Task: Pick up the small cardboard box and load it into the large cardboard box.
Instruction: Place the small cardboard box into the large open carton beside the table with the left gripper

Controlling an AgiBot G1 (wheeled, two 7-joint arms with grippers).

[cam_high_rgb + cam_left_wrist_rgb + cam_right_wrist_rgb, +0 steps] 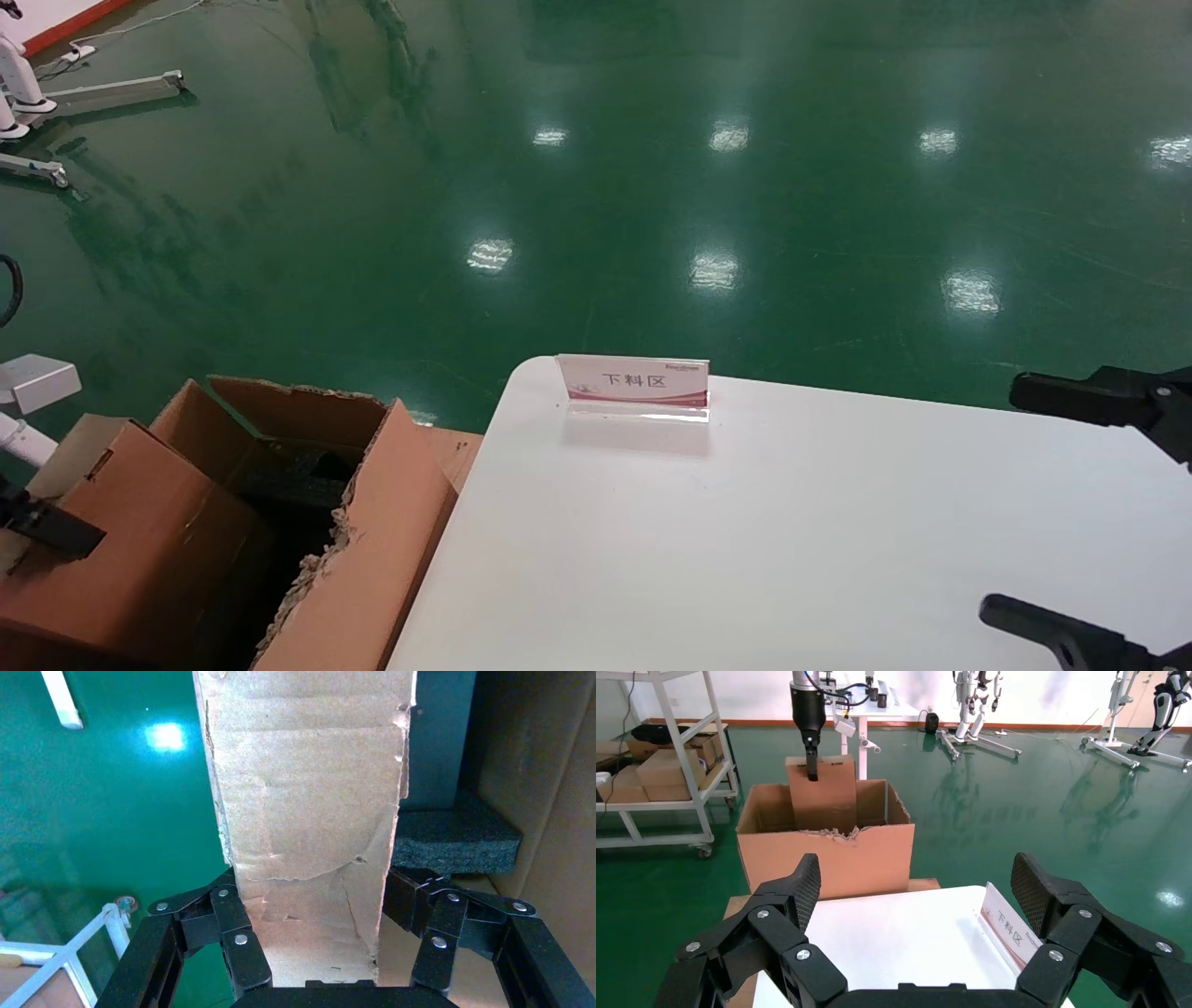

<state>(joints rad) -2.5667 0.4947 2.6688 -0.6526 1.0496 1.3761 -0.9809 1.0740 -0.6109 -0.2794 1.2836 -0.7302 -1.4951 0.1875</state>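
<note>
The small cardboard box (121,540) stands upright, its lower part down inside the large cardboard box (372,550), which sits on a brown cardboard base just beside the white table (745,559) on the robot's left. The left gripper (309,941) is clamped across the top end of the small carton — in the left wrist view its 2 fingers (239,941) press against opposite faces, closed as far as the cardboard allows. In the right wrist view the small carton's upper half (824,797) rises above the ragged rim of the big one (828,860), so the load looks well under way but the hold has not been let go. The carton will probably handle as light and fairly stiff, though its corrugated faces are creased and torn near the grip, so a hard squeeze could buckle them; the smooth paper may also slip if the clamp eases while the box hangs free. The present hold across the narrow width near the top edge seems sound — I would judge it best to lower straight and clear of the black foam block (457,839) before opening. The right gripper (916,903) hovers wide open over the table, holding nothing. The only writing that reads is on the acrylic sign (635,384) standing on the table: 下料区; the small print at its corner is too fine to make out.
</note>
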